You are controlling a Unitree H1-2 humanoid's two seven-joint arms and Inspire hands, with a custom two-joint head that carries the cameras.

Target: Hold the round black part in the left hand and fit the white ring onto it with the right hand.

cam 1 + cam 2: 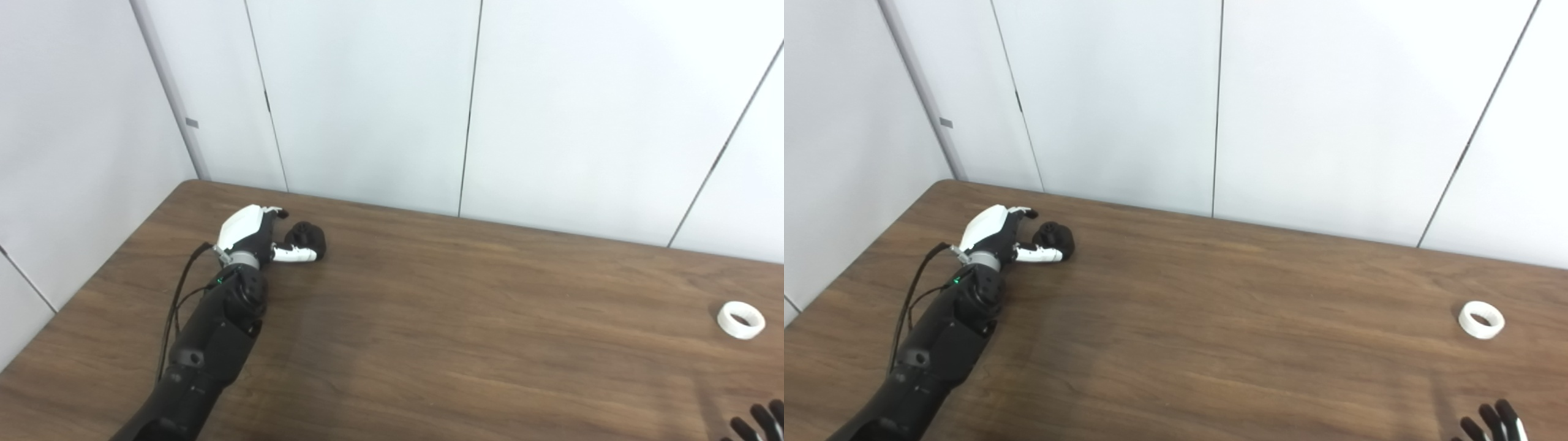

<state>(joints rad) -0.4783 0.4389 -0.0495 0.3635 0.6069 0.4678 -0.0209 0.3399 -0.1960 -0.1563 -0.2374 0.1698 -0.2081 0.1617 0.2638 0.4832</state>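
Nearest the camera, at the bottom right edge, only the dark fingertips of the right hand point(1494, 424) poke into view, spread apart with nothing between them; the rest of that hand is cut off. Just beyond it, toward the wall, the white ring point(1481, 320) lies flat on the brown wooden worktop point(1213, 318), clear of the hand.

Far across from the ring, well apart near the worktop's far left corner, sits the round black part point(305, 239), resting on the wood. The left hand point(254, 233) is right beside it, reached out on its dark arm with cables running along the forearm. Its white-and-black thumb lies along the near side of the part and looks to touch it, while the fingers point(277, 212) reach past the far side, partly open around the part. Whether they grip it cannot be told.

White wall panels point(367, 104) stand behind the worktop.
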